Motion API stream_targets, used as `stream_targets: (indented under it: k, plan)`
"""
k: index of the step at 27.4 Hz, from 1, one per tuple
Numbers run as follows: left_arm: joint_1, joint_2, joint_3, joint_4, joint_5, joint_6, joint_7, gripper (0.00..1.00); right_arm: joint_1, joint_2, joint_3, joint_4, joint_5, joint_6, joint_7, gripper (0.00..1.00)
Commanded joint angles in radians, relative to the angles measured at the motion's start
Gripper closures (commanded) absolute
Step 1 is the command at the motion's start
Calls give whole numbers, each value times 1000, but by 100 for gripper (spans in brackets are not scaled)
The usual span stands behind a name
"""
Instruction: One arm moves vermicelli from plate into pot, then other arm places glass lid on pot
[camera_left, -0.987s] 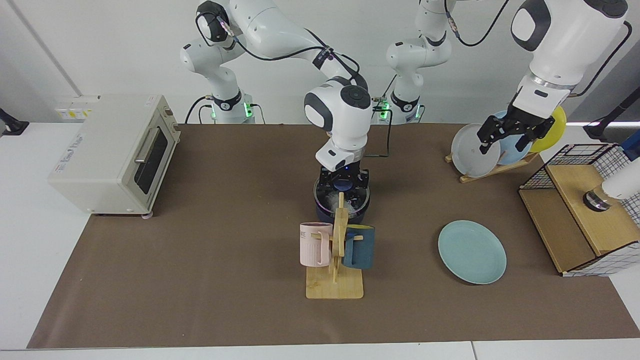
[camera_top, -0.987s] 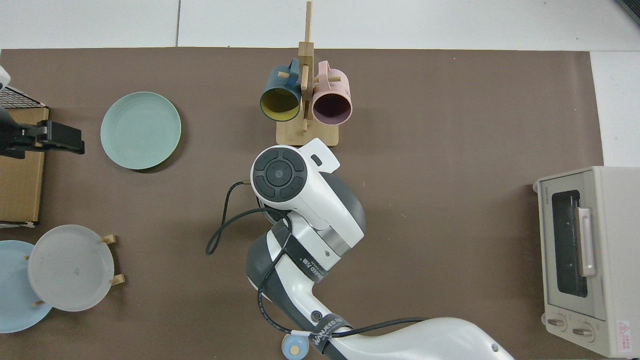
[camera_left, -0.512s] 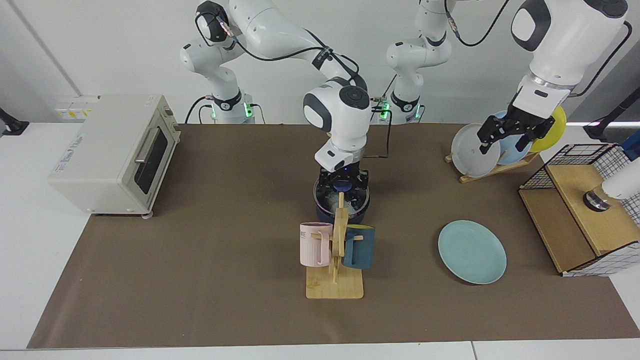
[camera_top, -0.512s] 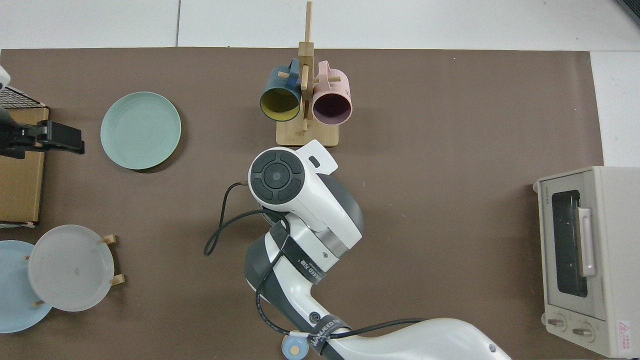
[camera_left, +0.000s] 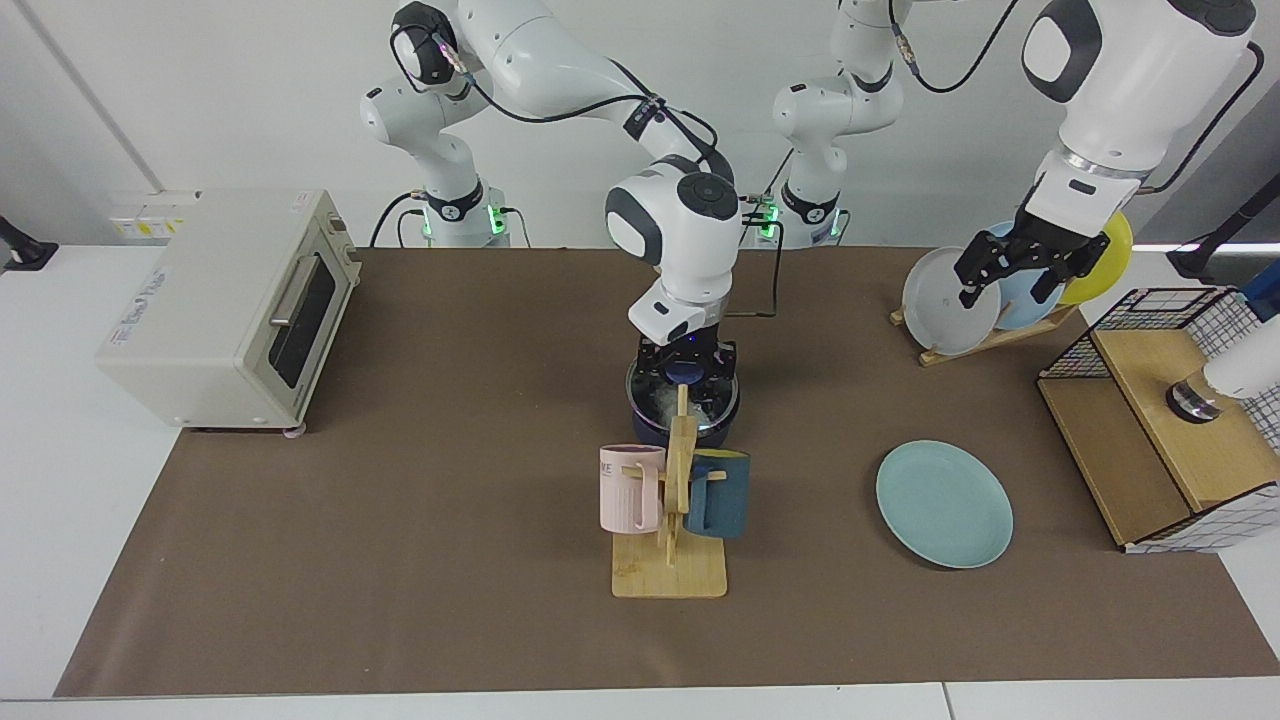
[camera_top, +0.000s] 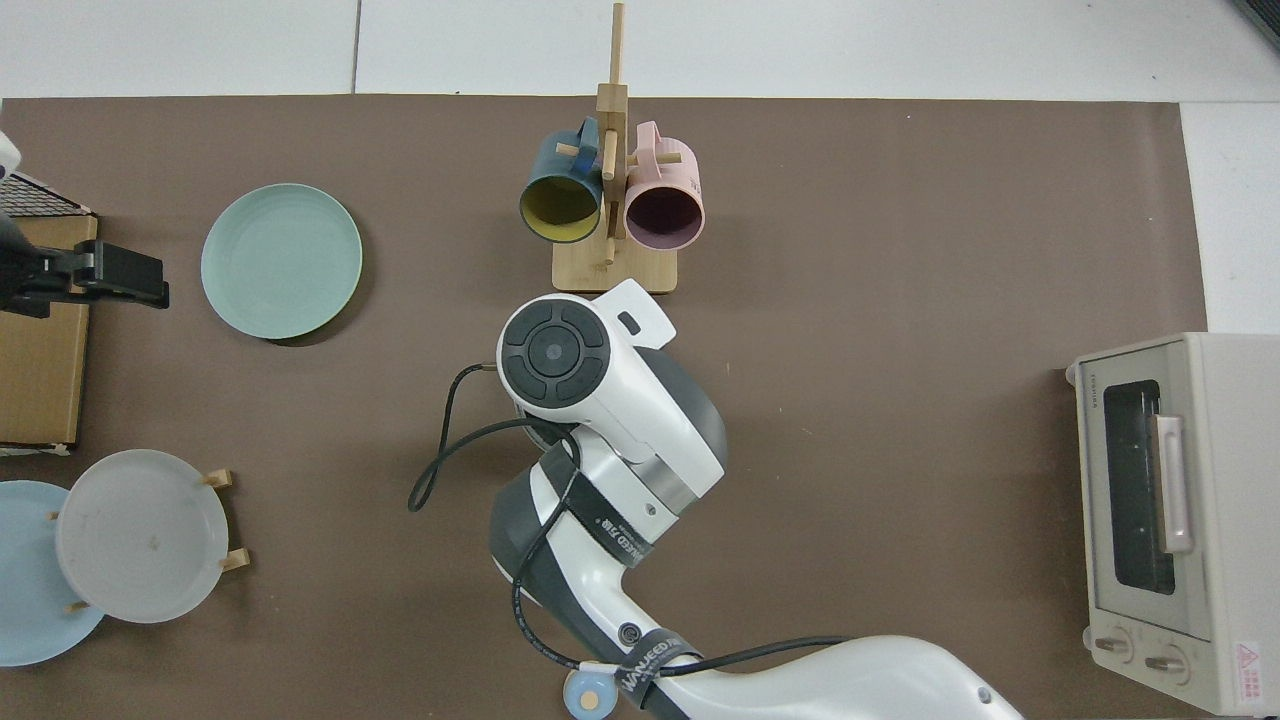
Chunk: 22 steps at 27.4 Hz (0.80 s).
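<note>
- Final step in hand: round clear glass lid (camera_left: 683, 385) with blue knob lying level on the small dark navy pot (camera_left: 650, 428), mid-counter, at 12 o'clock from the wooden mug rack (camera_left: 672, 560).
- White vermicelli (camera_left: 662, 402) inside; round light teal plate (camera_left: 944, 504) bare.
- Right tool (camera_left: 685, 368) at the knob; grip impossible to tell.
- Left tool (camera_left: 1012, 274) spread, waiting at 2 o'clock.
- Next, probably: let go, lift straight up.
- Pot handle hidden, long axis unclear.

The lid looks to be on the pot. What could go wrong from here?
The right gripper is at the knob of the glass lid; rising without releasing might drag it off the pot. The mug rack stands close before the pot; a low sweep could knock it. The left gripper waits raised by the plate rack.
</note>
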Motion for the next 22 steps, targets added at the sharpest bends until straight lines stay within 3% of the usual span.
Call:
stream_targets:
  k: [1,22]
  plan:
    - [2,-24,1,-24,0,-1,4,0,-16,35,0,5,-16,61,24,100]
    - [2,-24,1,-24,0,-1,4,0,-18,52,0,22,-4,63,19,100]
